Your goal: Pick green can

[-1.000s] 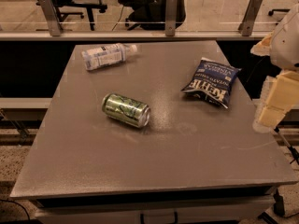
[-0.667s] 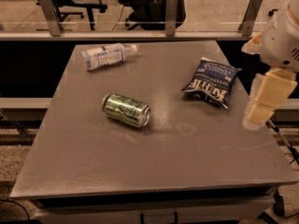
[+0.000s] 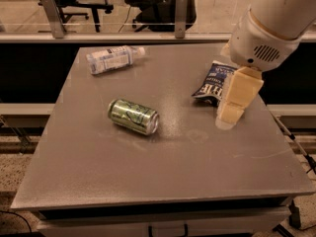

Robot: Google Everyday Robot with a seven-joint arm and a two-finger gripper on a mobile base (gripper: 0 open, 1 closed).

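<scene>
The green can (image 3: 133, 116) lies on its side near the middle of the grey table (image 3: 163, 177), its silver end facing front right. It is shiny green with pale swirling marks. My gripper (image 3: 232, 110) hangs at the right of the table, below the big white arm housing (image 3: 271, 28). It is well to the right of the can and apart from it. It holds nothing that I can see.
A clear plastic bottle (image 3: 112, 59) with a white label lies on its side at the back left. A dark blue chip bag (image 3: 213, 82) lies at the back right, partly behind the gripper. A rail and office chairs stand beyond the table.
The arm has moved left and inward over the table, from its right edge toward the chip bag. The can, bottle and bag have not moved.
</scene>
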